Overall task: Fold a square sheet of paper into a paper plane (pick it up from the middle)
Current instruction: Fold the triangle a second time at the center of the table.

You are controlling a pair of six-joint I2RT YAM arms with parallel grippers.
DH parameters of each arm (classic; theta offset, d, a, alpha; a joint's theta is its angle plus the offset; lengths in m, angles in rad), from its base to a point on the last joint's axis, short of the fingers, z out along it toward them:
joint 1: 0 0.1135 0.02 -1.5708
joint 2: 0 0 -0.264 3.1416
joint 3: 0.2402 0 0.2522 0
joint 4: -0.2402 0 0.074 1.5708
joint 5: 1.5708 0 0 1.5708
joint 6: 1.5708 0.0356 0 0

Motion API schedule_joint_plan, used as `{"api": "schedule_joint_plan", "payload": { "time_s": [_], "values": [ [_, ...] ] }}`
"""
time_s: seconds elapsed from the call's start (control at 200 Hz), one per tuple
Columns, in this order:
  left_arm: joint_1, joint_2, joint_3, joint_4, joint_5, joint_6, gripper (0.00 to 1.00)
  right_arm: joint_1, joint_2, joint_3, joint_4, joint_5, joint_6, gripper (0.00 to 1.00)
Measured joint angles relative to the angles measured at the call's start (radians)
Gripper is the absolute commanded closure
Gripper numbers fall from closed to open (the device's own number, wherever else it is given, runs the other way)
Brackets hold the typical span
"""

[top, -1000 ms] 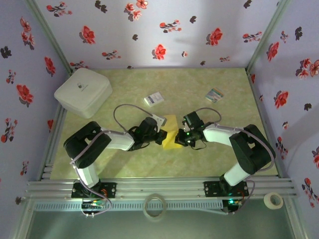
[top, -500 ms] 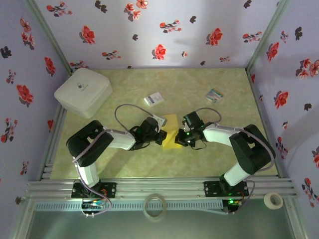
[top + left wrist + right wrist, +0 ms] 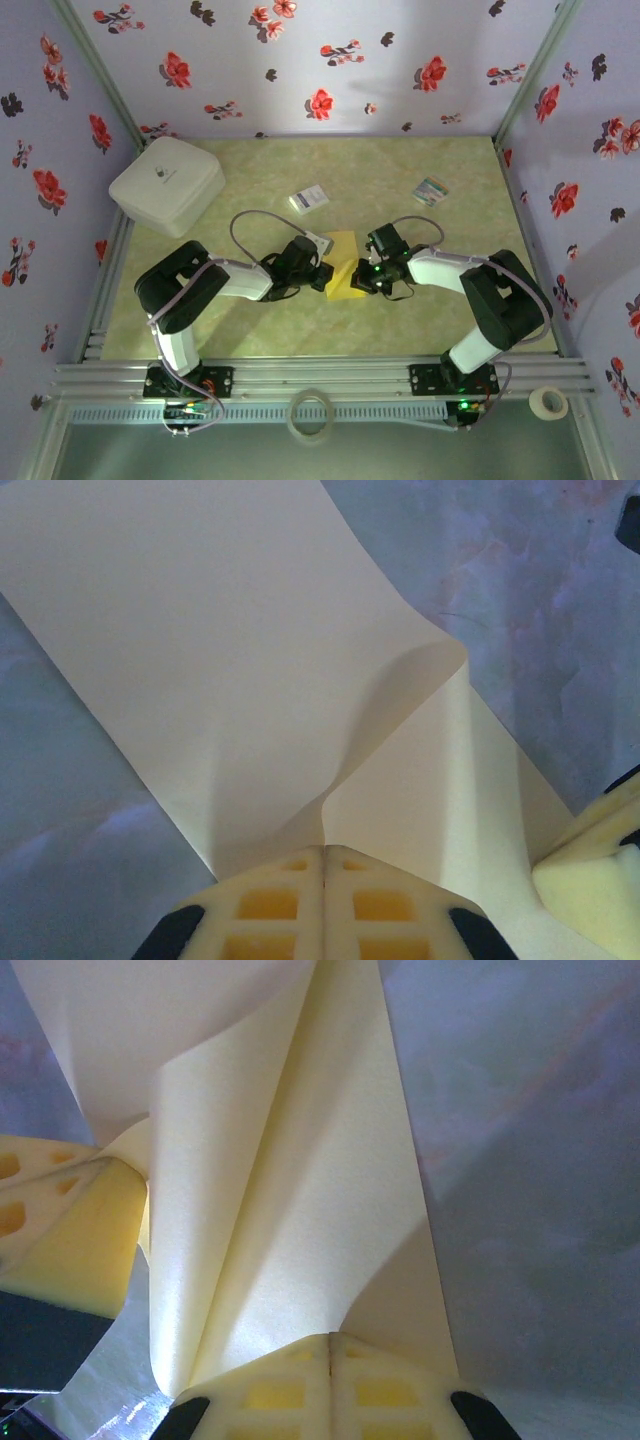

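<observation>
The square sheet of paper [image 3: 343, 262] spans left tool [image 3: 322, 852] and right tool [image 3: 330, 1338], clamped.

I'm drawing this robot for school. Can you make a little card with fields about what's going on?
paper: thin yellow-tan square sheet of paper, curled, not flat
left arm: left tool shut on the paper
right arm: right tool shut on the paper
nearby: white square plastic box, small white card with blue print, small multicoloured striped card

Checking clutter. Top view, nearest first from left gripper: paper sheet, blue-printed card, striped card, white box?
1. Thin yellow paper sheet, in left gripper.
2. White blue-printed card, just beyond.
3. Multicoloured striped card, back-right.
4. White square box, back-left.
</observation>
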Motion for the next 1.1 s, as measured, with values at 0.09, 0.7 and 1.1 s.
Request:
{"api": "schedule_joint_plan", "payload": {
  "time_s": [0.09, 0.7, 1.1],
  "values": [
    [0.000, 0.002, 0.000, 0.003, 0.003, -0.009, 0.98, -0.001, 0.000, 0.001, -0.003, 0.000, 0.000, 0.91],
    [0.002, 0.018, -0.001, 0.039, 0.023, -0.050, 0.99, -0.039, -0.100, -0.047, 0.181, -0.034, 0.167, 0.99],
    [0.005, 0.019, -0.001, 0.042, 0.030, -0.064, 1.00, -0.039, 0.023, -0.047, 0.385, -0.097, 0.281, 0.99]
  ]
}}
